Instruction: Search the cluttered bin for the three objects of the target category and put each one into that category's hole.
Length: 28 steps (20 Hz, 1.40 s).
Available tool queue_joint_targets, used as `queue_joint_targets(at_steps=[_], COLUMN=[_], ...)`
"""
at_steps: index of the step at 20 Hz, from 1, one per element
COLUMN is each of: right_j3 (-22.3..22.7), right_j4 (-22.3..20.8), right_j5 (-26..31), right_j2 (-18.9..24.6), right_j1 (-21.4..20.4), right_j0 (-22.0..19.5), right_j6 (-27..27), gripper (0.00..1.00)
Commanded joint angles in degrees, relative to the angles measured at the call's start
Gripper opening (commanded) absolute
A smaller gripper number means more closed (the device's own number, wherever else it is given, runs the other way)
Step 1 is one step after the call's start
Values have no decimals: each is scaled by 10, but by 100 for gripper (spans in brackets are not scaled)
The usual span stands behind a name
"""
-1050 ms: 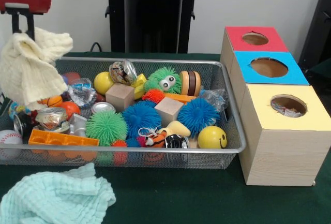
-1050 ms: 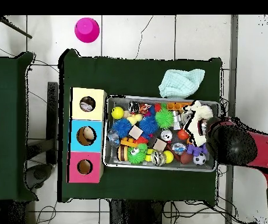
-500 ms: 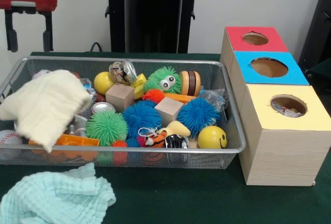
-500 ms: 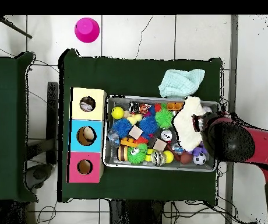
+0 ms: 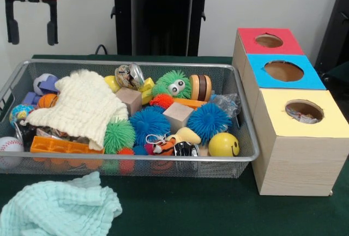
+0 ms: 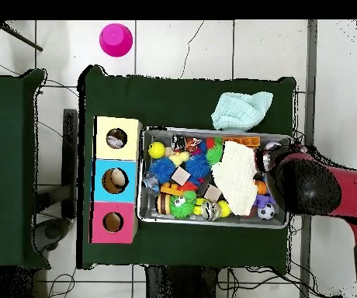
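Observation:
My gripper (image 5: pixel 31 29) hangs open and empty above the left end of the wire bin (image 5: pixel 163 64). Below it, a cream cloth (image 5: pixel 82 108) lies spread over the toys in the bin's left half; the overhead view shows the cream cloth (image 6: pixel 234 172) beside my red arm (image 6: pixel 321 190). Uncovered toys include blue spiky balls (image 5: pixel 208 120), a green spiky ball (image 5: pixel 119 134), wooden cubes (image 5: pixel 178 116), a yellow smiley ball (image 5: pixel 223 145) and a baseball (image 5: pixel 10 145). To the right stand the red box (image 5: pixel 268 41), blue box (image 5: pixel 283 71) and yellow box (image 5: pixel 303 110), each with a round hole.
A mint cloth (image 5: pixel 57 206) lies crumpled on the green table in front of the bin's left end. Something crinkly shows inside the yellow box's hole (image 5: pixel 301 117). A pink cup (image 6: pixel 116 39) stands on the floor beyond the table.
The cream cloth left my gripper and dropped into the bin, settling over the left-side toys. My gripper, previously holding it, now stands open and a little higher.

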Motion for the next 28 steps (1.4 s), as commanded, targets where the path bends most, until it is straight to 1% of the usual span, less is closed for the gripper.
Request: queue_joint_targets(at_steps=[1, 4, 9, 13, 16, 19, 21, 23, 25, 26, 27, 28], right_j3=[98, 131, 182, 209, 214, 213, 203, 179, 152, 137, 123, 111], right_j4=[89, 134, 207, 237, 240, 233, 220, 199, 178, 170, 163, 157], right_j5=[157, 154, 130, 100, 72, 39, 18, -16, -63, -82, -97, -113], right_j2=[-9, -18, -29, -33, -34, -24, -34, -49, -77, -88, -104, -118], right_j1=[-33, -42, -55, -62, -51, -27, -6, 33, 75, 97, 114, 131], right_j0=[30, 34, 38, 44, 44, 28, 38, 62, 100, 111, 135, 145], right_j6=[45, 81, 116, 110, 96, 65, 77, 96, 129, 133, 145, 145], gripper=[100, 100, 100, 100, 100, 100, 100, 100, 100, 100, 100, 100])
